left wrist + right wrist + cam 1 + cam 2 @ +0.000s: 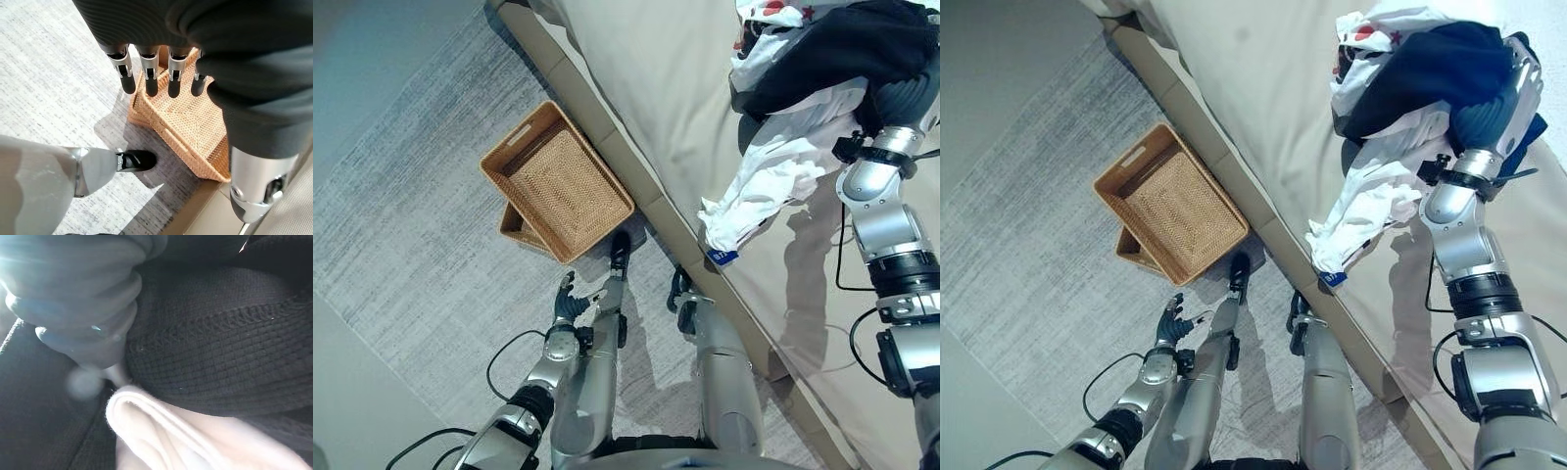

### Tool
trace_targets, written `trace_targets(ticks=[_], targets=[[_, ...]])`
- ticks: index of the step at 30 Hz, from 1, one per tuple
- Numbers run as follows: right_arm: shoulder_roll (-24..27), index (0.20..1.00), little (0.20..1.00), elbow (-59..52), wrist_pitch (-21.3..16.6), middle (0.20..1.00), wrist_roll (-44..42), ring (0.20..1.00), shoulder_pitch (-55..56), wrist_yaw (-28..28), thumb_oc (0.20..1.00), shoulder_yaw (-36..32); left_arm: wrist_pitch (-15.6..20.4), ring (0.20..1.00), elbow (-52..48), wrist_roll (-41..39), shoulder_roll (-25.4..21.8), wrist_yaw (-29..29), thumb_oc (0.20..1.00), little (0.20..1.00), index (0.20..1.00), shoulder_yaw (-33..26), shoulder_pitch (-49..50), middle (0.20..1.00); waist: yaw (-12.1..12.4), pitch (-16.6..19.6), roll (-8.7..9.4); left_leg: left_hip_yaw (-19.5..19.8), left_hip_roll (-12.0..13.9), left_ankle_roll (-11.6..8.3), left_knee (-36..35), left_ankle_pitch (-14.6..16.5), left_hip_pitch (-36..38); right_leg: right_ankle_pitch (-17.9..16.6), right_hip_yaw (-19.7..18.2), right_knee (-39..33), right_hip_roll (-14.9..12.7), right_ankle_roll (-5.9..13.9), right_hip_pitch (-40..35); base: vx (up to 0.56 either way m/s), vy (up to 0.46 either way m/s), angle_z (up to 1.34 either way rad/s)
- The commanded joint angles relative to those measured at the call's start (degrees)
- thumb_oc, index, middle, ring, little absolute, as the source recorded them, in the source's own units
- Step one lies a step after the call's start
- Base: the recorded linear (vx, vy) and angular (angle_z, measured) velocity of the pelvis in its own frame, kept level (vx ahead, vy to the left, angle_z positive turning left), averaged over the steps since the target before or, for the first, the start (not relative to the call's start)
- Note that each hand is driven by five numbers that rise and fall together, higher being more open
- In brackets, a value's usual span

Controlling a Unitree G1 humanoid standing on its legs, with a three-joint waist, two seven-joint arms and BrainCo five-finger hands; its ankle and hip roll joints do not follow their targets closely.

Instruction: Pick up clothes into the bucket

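Observation:
A bundle of clothes hangs above the beige bed: a dark knit garment on top, and a white garment trailing down towards the bed's edge. My right hand is shut on this bundle from the right. In the right wrist view a curled finger presses into the dark knit beside a fold of white cloth. A woven basket stands on the floor by the bed. My left hand hangs open low over the floor, short of the basket, with its fingers straight.
A second, smaller woven basket sticks out from under the first. Grey carpet covers the floor left of the bed. The bed's long padded side runs diagonally between the basket and the clothes.

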State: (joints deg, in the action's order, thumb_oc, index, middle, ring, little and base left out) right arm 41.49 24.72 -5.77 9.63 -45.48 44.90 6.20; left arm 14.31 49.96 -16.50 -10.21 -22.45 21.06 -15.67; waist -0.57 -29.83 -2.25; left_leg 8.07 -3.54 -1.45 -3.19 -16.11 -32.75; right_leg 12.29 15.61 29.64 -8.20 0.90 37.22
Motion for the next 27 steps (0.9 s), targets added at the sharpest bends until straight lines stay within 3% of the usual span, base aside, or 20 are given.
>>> trace_targets(ticks=[1,2,4,7,8,11,12,13,17,23,24,26,27], targets=[[4.09,0.2,0.2,7.46,0.17,0.2,-2.73,0.2,-7.07,-5.04,0.2,2.24,1.28,1.0,1.21,1.34,0.21,-0.59,1.0,1.0,1.0,-0.64,0.47,1.0,0.37,0.04,2.45,0.78,1.26,-2.3,4.88,8.54,3.62,-12.9,-4.14,-13.71,-5.46,7.3,-3.85,0.0,0.0,0.0],[4.16,0.2,0.2,7.72,0.03,0.2,-2.83,0.2,-7.48,-5.03,0.2,2.38,1.29,1.0,1.21,1.33,0.22,-0.59,1.0,1.0,1.0,-0.74,0.27,1.0,0.34,0.04,2.39,0.78,1.26,-2.28,4.9,8.23,3.22,-13.35,-4.14,-13.93,-5.43,7.28,-3.55,0.0,0.0,0.0],[6.29,0.2,0.2,18.31,3.92,0.2,-2.25,0.2,-13.32,-13.48,0.2,11.43,0.74,1.0,2.68,0.8,-0.15,0.89,1.0,1.0,1.0,-0.65,-0.28,1.0,0.5,0.04,3.0,0.57,1.48,-2.58,4.83,8.12,2.98,-13.67,-4.06,-14.45,-5.15,7.14,-3.47,0.0,0.0,0.0],[5.05,0.2,0.2,34.76,5.47,0.2,-2.37,0.2,-21.39,-20.87,0.2,21.12,0.05,1.0,4.4,0.01,-0.31,3.0,1.0,1.0,1.0,0.43,-0.69,1.0,0.83,0.04,3.34,0.5,1.6,-2.87,4.94,8.19,2.99,-13.79,-3.69,-14.85,-4.87,6.94,-3.86,0.0,-0.006,-0.02],[3.23,0.2,0.2,41.68,5.86,0.2,-3.21,0.2,-23.76,-22.12,0.2,22.73,-0.43,1.0,5.05,-0.73,-0.22,3.5,1.0,1.0,1.0,1.0,-1.27,1.0,1.0,0.04,3.4,0.41,1.6,-2.89,5.0,8.13,2.92,-14.17,-3.7,-15.24,-4.72,6.89,-3.91,0.0,0.0,0.0],[1.58,0.2,0.2,45.72,6.35,0.2,-2.45,0.2,-26.07,-23.99,0.2,25.28,-0.8,1.0,5.33,-1.06,-0.16,3.86,1.0,1.0,1.0,1.64,-1.71,1.0,0.98,0.04,3.42,0.23,1.58,-2.86,4.98,8.03,2.73,-14.45,-3.85,-15.42,-4.59,6.91,-3.65,0.0,0.0,0.0],[0.99,0.322,0.322,47.47,6.54,0.322,-1.96,0.322,-25.99,-24.91,0.322,26.03,-0.97,1.0,5.88,-1.23,-0.03,3.97,1.0,1.0,1.0,1.78,-2.11,1.0,0.96,0.04,3.4,0.18,1.56,-2.84,4.96,8.01,2.75,-14.57,-3.96,-15.51,-4.57,6.92,-3.63,0.0,0.0,0.0],[0.67,1.0,1.0,51.07,7.32,1.0,-0.79,1.0,-27.32,-26.85,1.0,28.06,-1.15,1.0,6.24,-1.4,0.17,4.5,1.0,1.0,1.0,2.44,-2.48,1.0,1.02,0.04,3.25,0.16,1.49,-2.85,4.94,7.93,2.76,-14.66,-3.84,-15.64,-4.56,6.92,-3.76,0.0,0.011,-0.04],[0.19,1.0,1.0,54.1,7.69,1.0,-1.64,1.0,-29.15,-27.68,1.0,27.93,-1.36,1.0,6.43,-2.15,0.18,5.15,1.0,1.0,1.0,3.11,-3.06,1.0,0.89,0.04,2.99,0.08,1.37,-2.82,4.88,7.86,2.87,-14.79,-3.88,-15.7,-4.58,6.92,-3.9,0.0,0.0,0.0],[2.76,1.0,1.0,49.46,6.01,1.0,-6.93,1.0,-30.68,-24.82,1.0,25.63,-1.59,1.0,7.14,-3.07,0.19,4.7,1.0,1.0,1.0,2.04,-3.83,1.0,0.22,0.04,3.91,-0.64,1.48,-2.66,4.82,7.95,3.15,-15.71,-4.63,-16.64,-4.3,7.16,-3.88,-0.01,0.017,-0.05],[3.58,1.0,1.0,47.06,5.53,1.0,-7.77,1.0,-31.0,-23.8,1.0,25.17,-1.43,1.0,6.9,-3.18,0.0,4.45,1.0,1.0,1.0,1.62,-3.6,1.0,-0.03,0.04,4.25,-0.93,1.54,-2.63,4.84,8.04,3.2,-15.79,-4.81,-16.81,-4.24,7.21,-3.9,0.0,0.031,-0.15],[5.77,1.0,1.0,29.21,3.37,1.0,-11.08,1.0,-27.2,-18.86,1.0,19.84,-1.14,1.0,6.17,-3.62,0.41,3.6,1.0,1.0,1.0,-0.13,-2.7,1.0,-1.4,0.04,5.5,-1.75,1.8,-2.47,4.97,8.8,4.01,-15.75,-5.74,-16.96,-3.86,7.48,-3.95,0.0,0.039,-0.23],[5.86,1.0,1.0,28.87,3.54,1.0,-10.98,1.0,-26.94,-18.83,1.0,19.47,-1.16,1.0,6.15,-3.62,0.29,3.59,1.0,1.0,1.0,-0.05,-2.83,1.0,-1.27,0.04,5.57,-1.76,1.77,-2.44,5.02,8.58,3.72,-16.07,-5.76,-17.1,-3.87,7.48,-3.74,0.01,0.038,-0.29]])
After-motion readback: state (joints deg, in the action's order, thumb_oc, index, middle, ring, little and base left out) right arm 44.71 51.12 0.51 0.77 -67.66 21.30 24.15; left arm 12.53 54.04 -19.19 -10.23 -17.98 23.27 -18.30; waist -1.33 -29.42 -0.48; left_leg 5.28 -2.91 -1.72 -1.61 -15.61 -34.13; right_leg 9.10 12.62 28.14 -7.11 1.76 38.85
